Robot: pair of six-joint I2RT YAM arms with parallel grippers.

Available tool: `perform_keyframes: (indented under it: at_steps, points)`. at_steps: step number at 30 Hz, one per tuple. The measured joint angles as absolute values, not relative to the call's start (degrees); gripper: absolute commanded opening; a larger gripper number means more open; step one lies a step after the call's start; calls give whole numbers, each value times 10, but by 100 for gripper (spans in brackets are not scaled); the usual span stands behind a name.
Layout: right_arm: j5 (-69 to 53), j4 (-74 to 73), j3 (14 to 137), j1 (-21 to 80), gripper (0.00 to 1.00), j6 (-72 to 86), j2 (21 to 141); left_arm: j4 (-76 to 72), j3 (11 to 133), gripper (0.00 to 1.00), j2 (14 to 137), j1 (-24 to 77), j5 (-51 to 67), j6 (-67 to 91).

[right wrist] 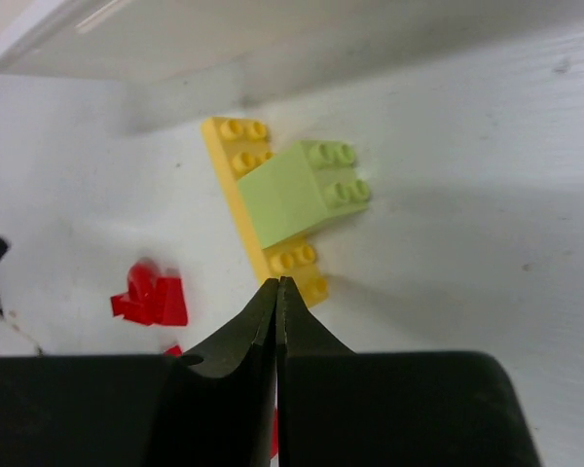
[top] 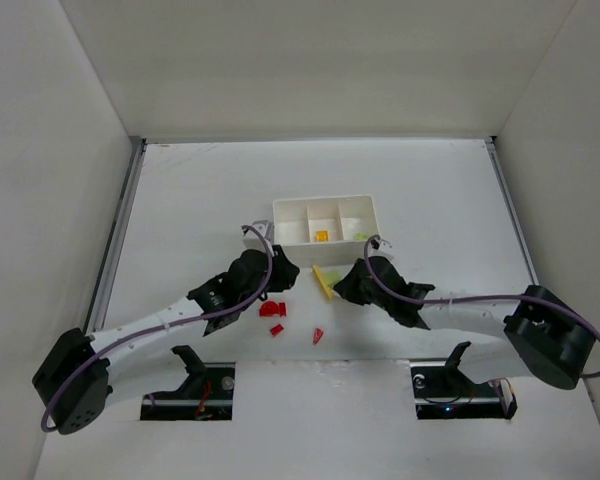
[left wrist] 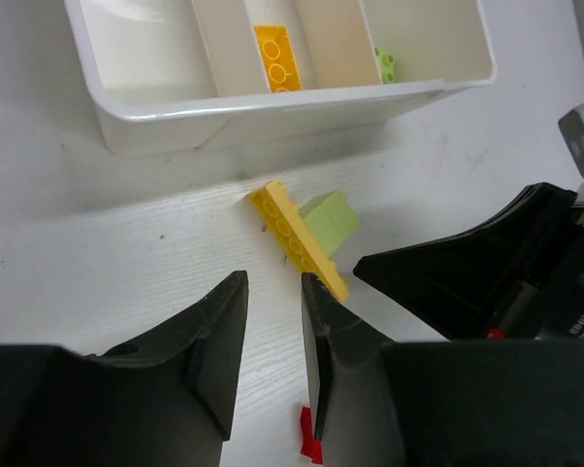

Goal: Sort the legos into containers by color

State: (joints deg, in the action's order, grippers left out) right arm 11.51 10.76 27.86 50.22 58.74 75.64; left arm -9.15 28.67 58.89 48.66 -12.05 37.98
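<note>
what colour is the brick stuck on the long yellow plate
Light green. The brick on the yellow plate shows best in the right wrist view.

A matte white, faintly wood-grained flat surface point(top: 190, 190) sits boxed in by plain white panel walls point(top: 320, 60) at the back and both sides (a grey metal rail point(top: 118, 235) edges each side), evenly lit, with soft shadows.

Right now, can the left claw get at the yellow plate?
Probably, barely: the yellow plate lies just ahead of the left claw, but the right claw, shut, crowds the same end.
</note>
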Motion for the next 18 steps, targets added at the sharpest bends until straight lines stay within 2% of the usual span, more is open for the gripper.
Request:
perform_keyframes:
  at_steps: [5,13,18]
  points:
    - [148,109,269,502,6,588,766,-92,287,26,570,482,-121,379]
    - [144,121,316,540,8,591,865,-92,286,29,569,467,-117,380]
    - [139,121,333,576,13,595,878,-95,283,31,569,464,-115,380]
